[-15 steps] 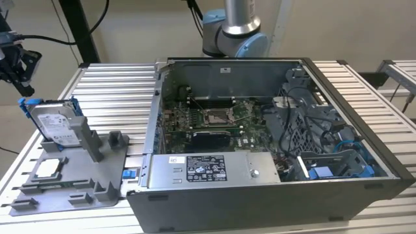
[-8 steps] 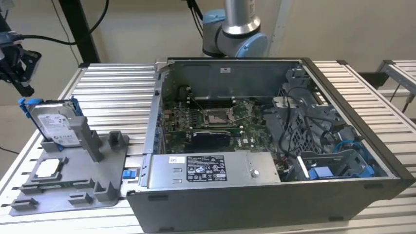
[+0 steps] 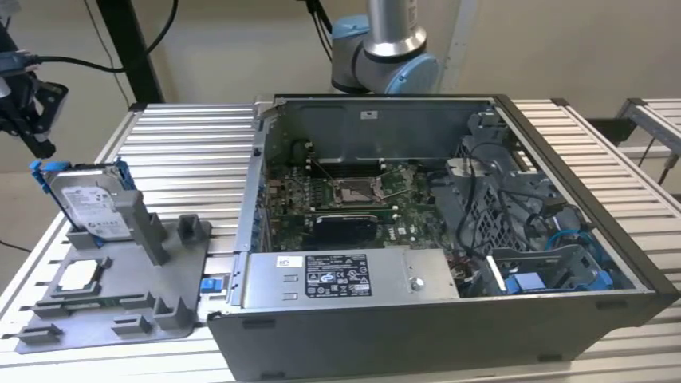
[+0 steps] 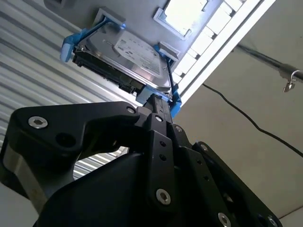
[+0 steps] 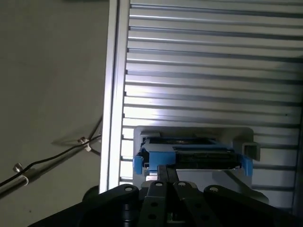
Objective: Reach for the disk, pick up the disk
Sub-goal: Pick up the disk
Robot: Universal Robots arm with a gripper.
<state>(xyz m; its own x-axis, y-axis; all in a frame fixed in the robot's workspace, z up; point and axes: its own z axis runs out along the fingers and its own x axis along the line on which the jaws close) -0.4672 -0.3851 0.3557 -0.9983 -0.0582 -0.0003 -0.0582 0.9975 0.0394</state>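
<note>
Silver-grey disk [image 3: 91,199]: on edge in its blue frame, just beneath the claw tips; contact cannot be told.
Claw [image 3: 43,148]: black, fingers drawn narrow and together in both wrist views [image 5: 166,169] [image 4: 158,100], holding nothing.
Grey holder [image 3: 159,239]: below the claw, carrying the disk upright.
Square chip [image 3: 80,275]: flat on the holder, farther from the claw than the disk.
Computer case [image 3: 639,279]: open, well apart from the claw.
Slatted table [image 3: 181,136]: beneath the claw.

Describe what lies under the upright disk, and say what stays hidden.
The disk stands on edge in a grey holder, which rests on the ribbed table. Holder posts cover its lower edge, so the slot itself cannot be seen.
</note>
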